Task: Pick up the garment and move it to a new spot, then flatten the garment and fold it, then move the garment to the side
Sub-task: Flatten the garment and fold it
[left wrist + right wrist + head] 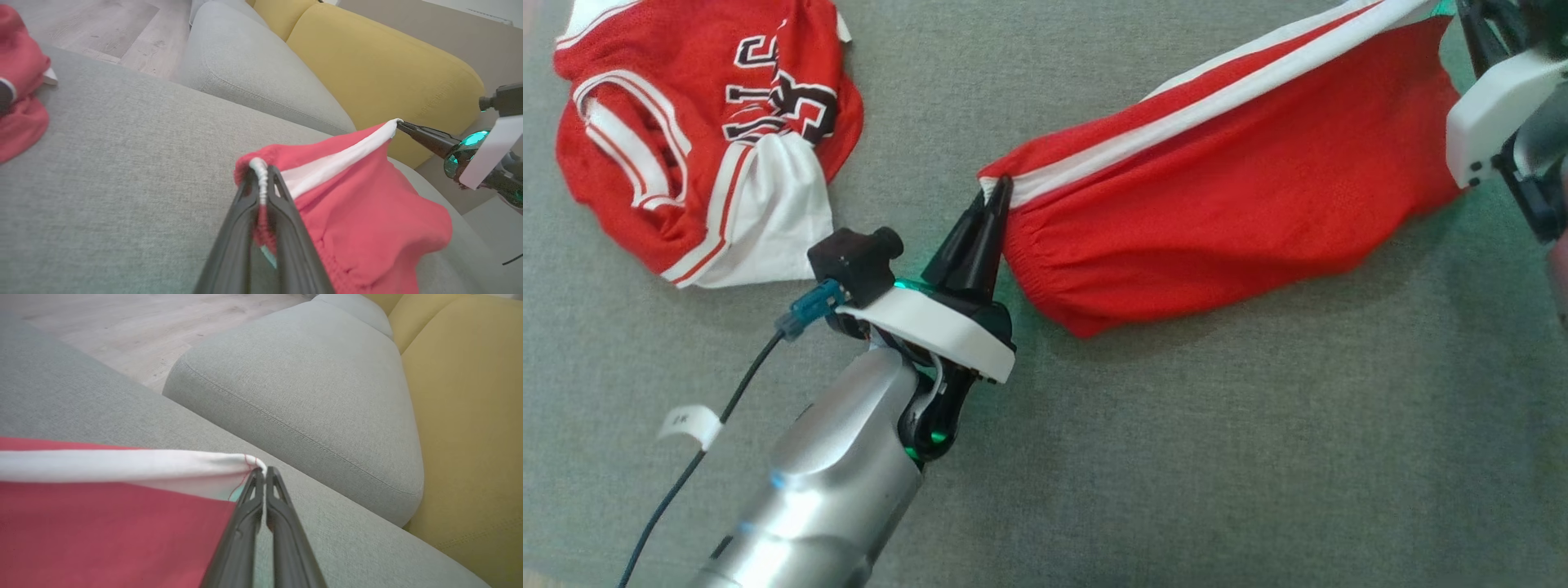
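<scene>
Left hand, right hand, both on one garment; one jersey apart.

The right gripper pinches the red-and-white garment's corner above the grey cushion.

Red shorts with white side stripe, red-and-white jersey, grey cushion
</scene>
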You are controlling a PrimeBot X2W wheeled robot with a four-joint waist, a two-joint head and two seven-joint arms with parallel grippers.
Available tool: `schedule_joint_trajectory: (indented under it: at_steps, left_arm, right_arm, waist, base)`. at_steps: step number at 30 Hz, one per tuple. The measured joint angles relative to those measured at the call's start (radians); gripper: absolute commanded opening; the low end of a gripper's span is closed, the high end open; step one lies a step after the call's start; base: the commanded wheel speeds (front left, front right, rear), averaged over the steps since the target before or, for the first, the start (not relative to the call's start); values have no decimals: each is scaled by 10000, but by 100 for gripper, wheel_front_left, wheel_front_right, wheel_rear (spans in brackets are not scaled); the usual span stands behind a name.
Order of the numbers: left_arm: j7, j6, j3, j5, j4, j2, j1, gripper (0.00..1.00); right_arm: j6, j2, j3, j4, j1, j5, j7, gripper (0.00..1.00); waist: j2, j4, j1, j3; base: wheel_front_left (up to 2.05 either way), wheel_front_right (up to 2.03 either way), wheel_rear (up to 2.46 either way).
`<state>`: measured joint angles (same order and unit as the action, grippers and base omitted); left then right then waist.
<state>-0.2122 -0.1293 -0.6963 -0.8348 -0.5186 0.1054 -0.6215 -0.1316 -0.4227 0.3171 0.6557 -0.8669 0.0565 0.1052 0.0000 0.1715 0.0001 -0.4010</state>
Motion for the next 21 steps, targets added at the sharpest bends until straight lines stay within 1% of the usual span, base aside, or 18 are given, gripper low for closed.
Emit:
schedule_joint_trajectory:
  at_steps: [1, 2, 5, 6, 7, 9, 13, 15, 19, 20, 21]
  left_arm:
    - [-42, 0, 8, 0, -69, -23, -38, 100]
    - [-113, 0, 23, 6, -134, -40, -82, 100]
    - [-244, 6, 117, 226, -263, -79, -142, 100]
    - [-290, 81, 163, 380, -267, -79, -140, 100]
    - [-337, 174, 219, 554, -263, -77, -140, 100]
    - [-372, 527, 485, 1106, -86, -56, -91, 100]
    - [-407, 1335, 1848, 2748, 1536, -127, 436, 100]
    - [-441, 1657, 2316, 3643, 2343, -192, 1028, 100]
    - [-447, 2031, 2828, 5007, 3676, -359, 2482, 100]
    - [-445, 2090, 2859, 5265, 3935, -395, 2758, 100]
    - [-445, 2090, 2859, 5265, 3935, -395, 2758, 100]
  right_arm:
    - [0, 23, -2, 211, -117, 123, -150, 69]
    - [0, 42, 46, 395, -243, 265, -347, 100]
    - [0, 48, 387, 871, -555, 817, -654, 100]
    - [0, 48, 451, 1005, -621, 1011, -732, 100]
    - [0, 40, 504, 1133, -689, 1193, -796, 100]
    - [0, 17, 594, 1383, -719, 1628, -802, 100]
    - [0, -115, 700, 1833, -710, 2663, -757, 100]
    - [0, -261, 771, 1985, -685, 3252, -543, 100]
    - [0, -608, 1072, 2209, -603, 4347, 123, 100]
    - [0, -725, 1208, 2232, -598, 4510, 309, 100]
    - [0, -725, 1208, 2232, -598, 4510, 309, 100]
  waist:
    - [0, 33, -1, -30]
    - [0, 62, 0, -54]
    - [0, 139, 0, -78]
    - [0, 144, 0, -74]
    - [0, 144, 0, -64]
    - [0, 140, -1, -33]
    - [0, 230, -2, -5]
    - [0, 324, -2, -9]
    - [0, 597, -2, -53]
    - [0, 676, -2, -80]
    - [0, 676, -2, -80]
  base:
    - [0, 0, 0]
    - [0, 0, 0]
    - [0, 0, 0]
    - [0, 0, 0]
    - [0, 0, 0]
    - [0, 0, 0]
    - [0, 0, 0]
    - [0, 0, 0]
    - [0, 0, 0]
    - [0, 0, 0]
    - [0, 0, 0]
